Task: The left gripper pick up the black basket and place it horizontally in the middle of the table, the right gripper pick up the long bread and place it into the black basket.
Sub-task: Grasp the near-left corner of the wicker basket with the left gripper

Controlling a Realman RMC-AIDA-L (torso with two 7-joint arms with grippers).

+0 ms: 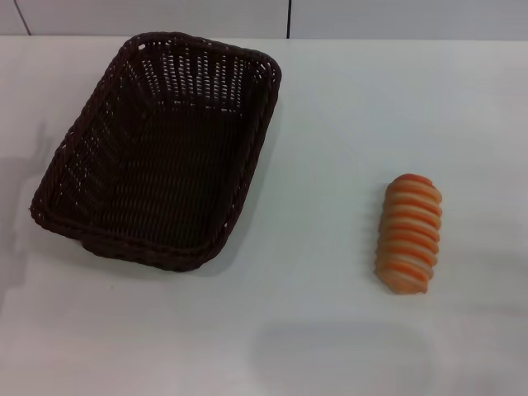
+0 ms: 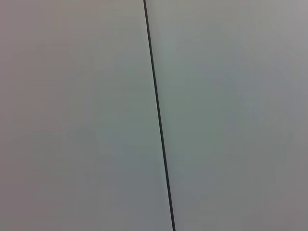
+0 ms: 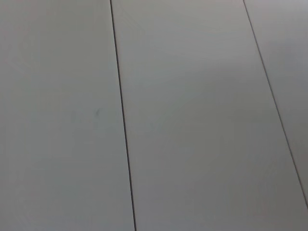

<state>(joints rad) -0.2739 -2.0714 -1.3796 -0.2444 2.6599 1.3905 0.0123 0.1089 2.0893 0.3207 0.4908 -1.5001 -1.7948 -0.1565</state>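
Observation:
The black basket point(image 1: 161, 148), a large dark woven wicker one, stands empty on the left half of the white table point(image 1: 330, 124) in the head view. Its long side runs away from me and leans a little to the right. The long bread point(image 1: 408, 233), an orange loaf with cream crosswise ridges, lies ridges up on the right side, well apart from the basket. Neither gripper shows in any view. Both wrist views show only pale grey panels with thin dark seams.
The table's far edge point(image 1: 396, 39) runs along the top of the head view, with a pale wall and a dark seam point(image 1: 289, 18) behind it. Bare tabletop lies between basket and bread and along the front.

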